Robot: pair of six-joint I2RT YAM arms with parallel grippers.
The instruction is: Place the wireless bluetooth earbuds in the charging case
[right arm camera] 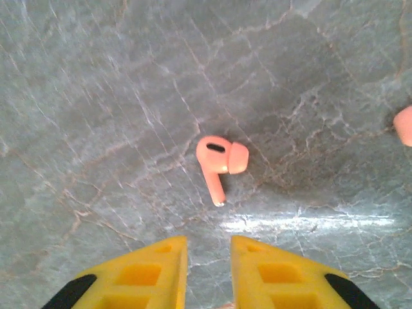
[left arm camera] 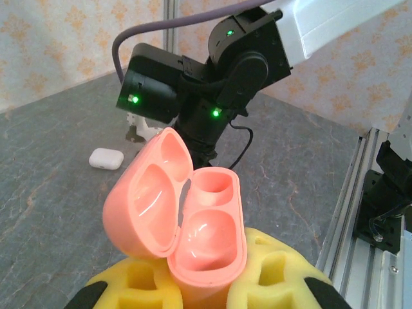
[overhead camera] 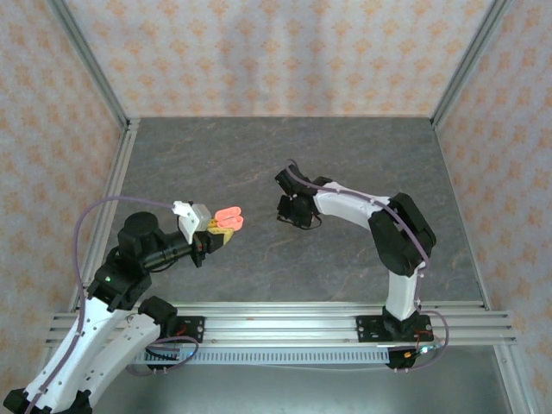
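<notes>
In the top view, the left fingers [overhead camera: 221, 230] sit over the near left part of the desk [overhead camera: 362, 155], clenched around the open coral charging case [overhead camera: 229, 217]. The right fingers [overhead camera: 297, 213] point down at the desk near its middle, to the right of the case and apart from it. From here we cannot tell how they stand.

In the left wrist view, the yellow left fingers [left arm camera: 273, 277] grasp the charging case [left arm camera: 206, 225] from both sides at its lower end. Its lid is swung wide open to one side and both wells in the body are empty. Beyond the case we see the right arm [left arm camera: 219, 71] with green lights glowing. A closed white case [left arm camera: 106, 158] lies on the desk [left arm camera: 58, 193] beside that arm.

In the right wrist view, the yellow right fingers [right arm camera: 151, 273] are released, a narrow gap between them and nothing in it. A coral-red earbud [right arm camera: 221, 161] lies on the desk [right arm camera: 96, 96] just beyond the tips, stem towards the fingers, touching neither. Another coral piece [right arm camera: 404, 125] is cut off by the edge of the frame. We cannot tell what it is.
</notes>
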